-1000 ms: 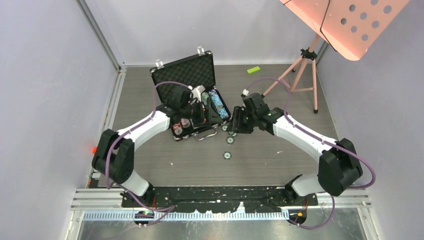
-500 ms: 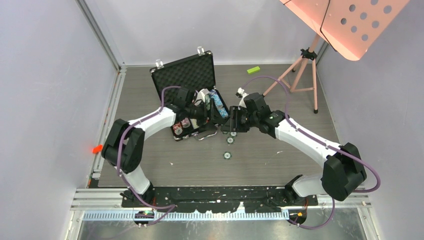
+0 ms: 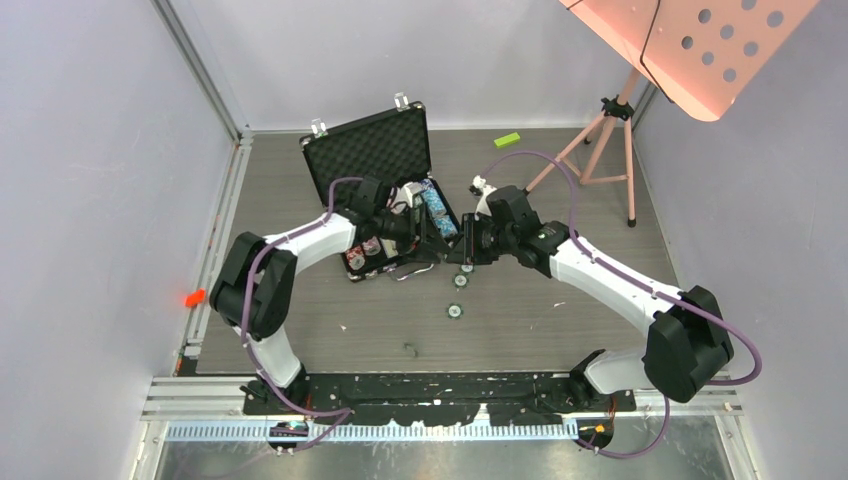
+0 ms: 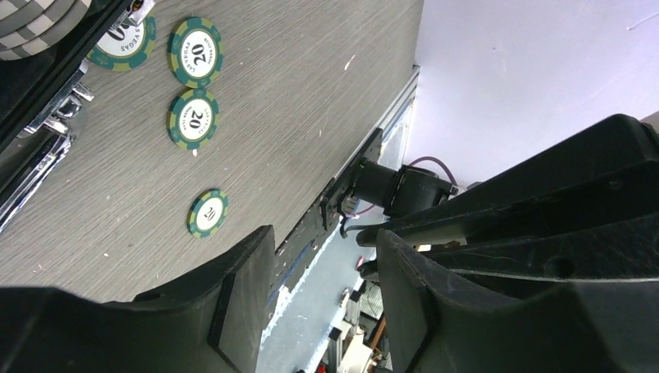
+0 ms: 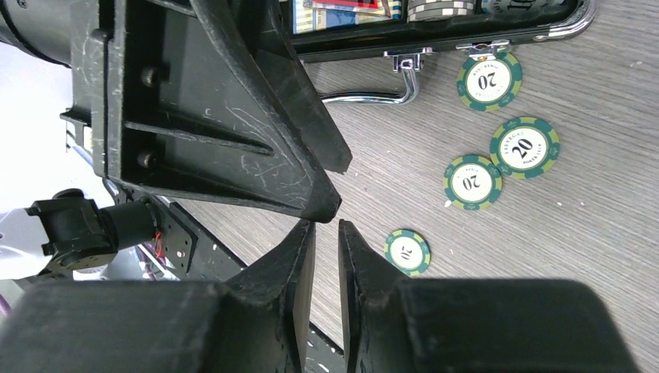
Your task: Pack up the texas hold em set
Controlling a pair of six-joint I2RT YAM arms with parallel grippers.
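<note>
Case [image 3: 370, 145] sits open on the counter [image 3: 560, 320], four green chips [image 5: 522, 146] loose by its handle [image 5: 373, 95]. Our left pincer [image 4: 325, 252] is half open, right pincer [image 5: 326, 231] nearly closed, both empty. They're nose to nose, so we could clash or scatter chips.

My worktop [image 3: 330, 300] is a grey, wood-grain board. Toward its far left stands a small black briefcase with silver latches [image 3: 372, 150], its lid propped open. Just off the case's near edge lie four round green-and-white striped poker chips [image 5: 472, 182], all flat: three close to the handle, one nearer me. A small green block [image 3: 507, 140] lies far back. A pink tripod stand [image 3: 628, 165] stands at the far right.
</note>
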